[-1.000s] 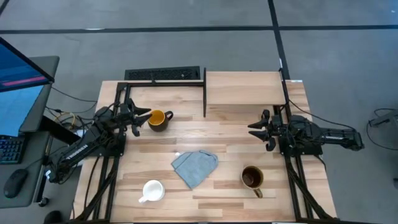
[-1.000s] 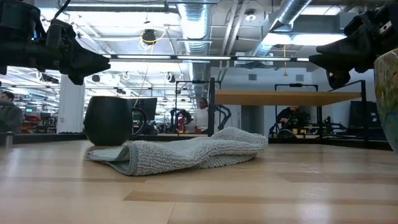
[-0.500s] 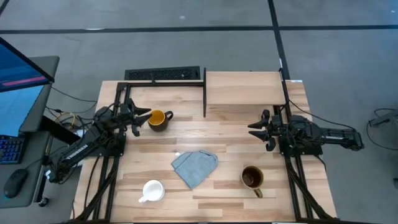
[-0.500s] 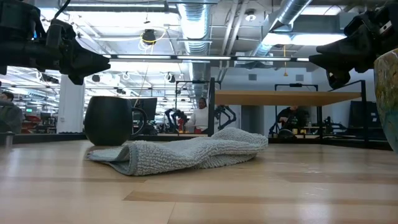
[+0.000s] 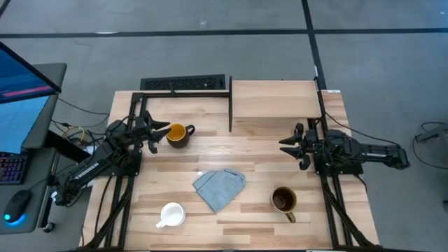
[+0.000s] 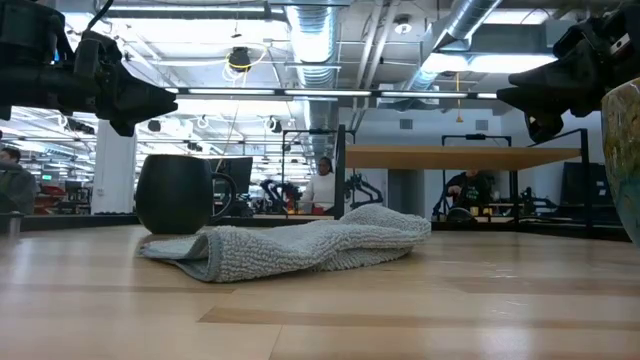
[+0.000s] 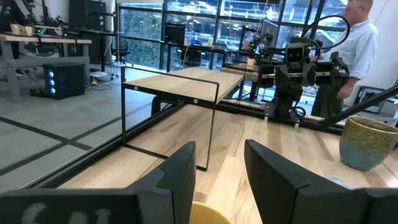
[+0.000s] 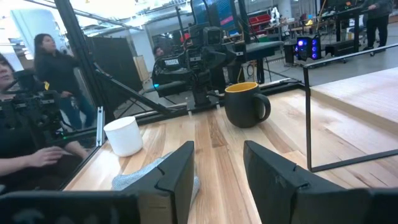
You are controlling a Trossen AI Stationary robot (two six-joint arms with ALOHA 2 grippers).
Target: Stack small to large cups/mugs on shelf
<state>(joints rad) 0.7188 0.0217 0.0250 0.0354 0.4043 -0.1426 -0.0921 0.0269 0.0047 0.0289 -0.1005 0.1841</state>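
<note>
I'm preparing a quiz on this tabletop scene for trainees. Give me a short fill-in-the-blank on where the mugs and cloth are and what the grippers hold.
1. The shelf holds ____ of the three mugs.
2. The left gripper hovers open right beside the dark mug, whose inside is ____.
3. The grey-blue cloth lies between the white mug and the ____ mug.
4. The right gripper is open and holds ____.

Missing words: none; yellow-orange; olive-tan; nothing
</note>
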